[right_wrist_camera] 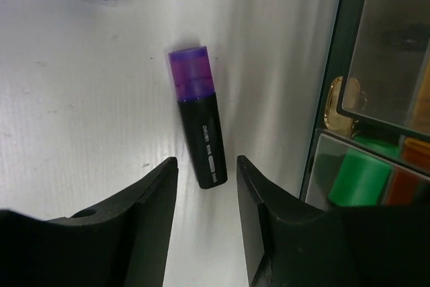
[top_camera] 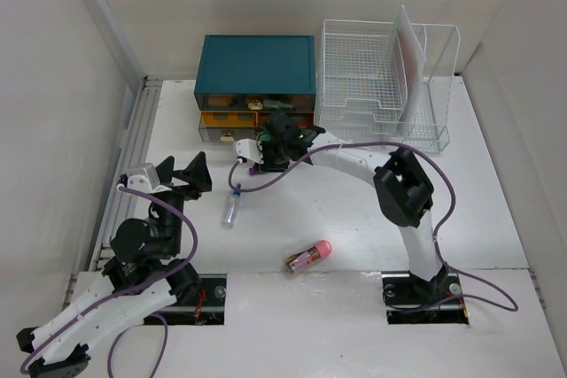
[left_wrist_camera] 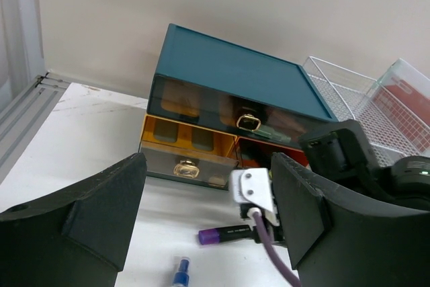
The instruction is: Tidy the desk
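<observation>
The desk [top_camera: 354, 219] is the wide white tabletop. A black highlighter with a purple cap [right_wrist_camera: 198, 115] lies flat on it in front of the teal drawer box [top_camera: 257, 64]. My right gripper [right_wrist_camera: 206, 161] is open, low over the desk, with the highlighter's rear end below its fingertips and not touching them. From above, the right gripper [top_camera: 260, 158] sits just before the drawers. My left gripper [left_wrist_camera: 208, 159] is open and empty, raised at the desk's left [top_camera: 186, 170], facing the drawers. The highlighter also shows in the left wrist view [left_wrist_camera: 225, 235].
A clear tube with a blue cap [top_camera: 232, 208] lies left of centre. A pink-capped item [top_camera: 308, 257] lies near the front middle. A white wire rack [top_camera: 385, 86] holding a sheet stands at the back right. The drawers have gold handles [right_wrist_camera: 334, 102]; one holds a green item [right_wrist_camera: 356, 176].
</observation>
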